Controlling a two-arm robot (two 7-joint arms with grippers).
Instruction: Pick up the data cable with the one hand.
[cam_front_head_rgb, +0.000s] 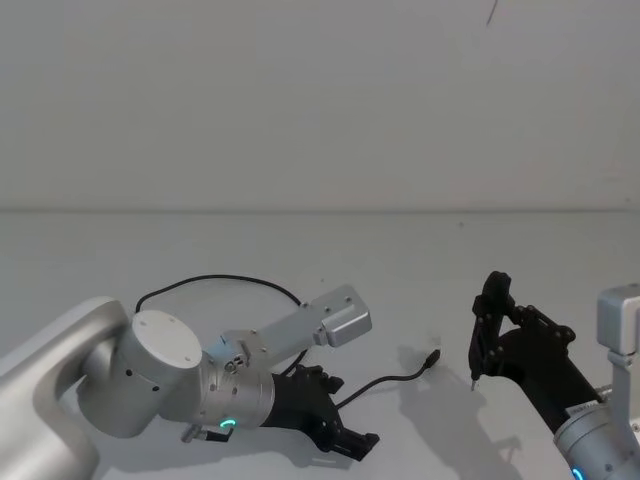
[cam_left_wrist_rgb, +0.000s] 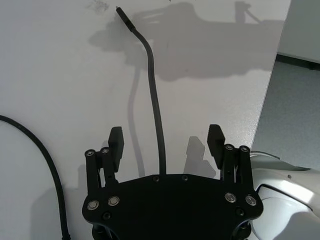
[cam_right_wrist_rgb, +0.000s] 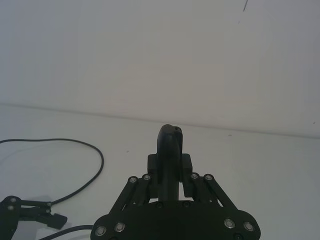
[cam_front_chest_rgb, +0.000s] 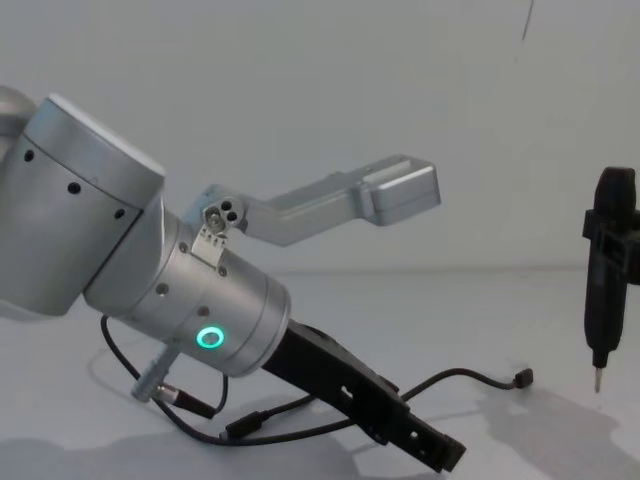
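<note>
Straddling the data cable (cam_left_wrist_rgb: 155, 100), the left gripper (cam_left_wrist_rgb: 166, 142) gapes; right gripper (cam_right_wrist_rgb: 170, 164) clamps a tool (cam_front_chest_rgb: 603, 280).

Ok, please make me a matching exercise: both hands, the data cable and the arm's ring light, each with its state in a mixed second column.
1. chunky black two-fingered left hand
2. black right hand
3. long thin black data cable
4. ring on the silver left arm

a. glowing green
b. shut on a slim black metal-tipped tool
c. open above the white table
d. running between open fingers

Pairs: 1-c; 2-b; 3-d; 4-a
</note>
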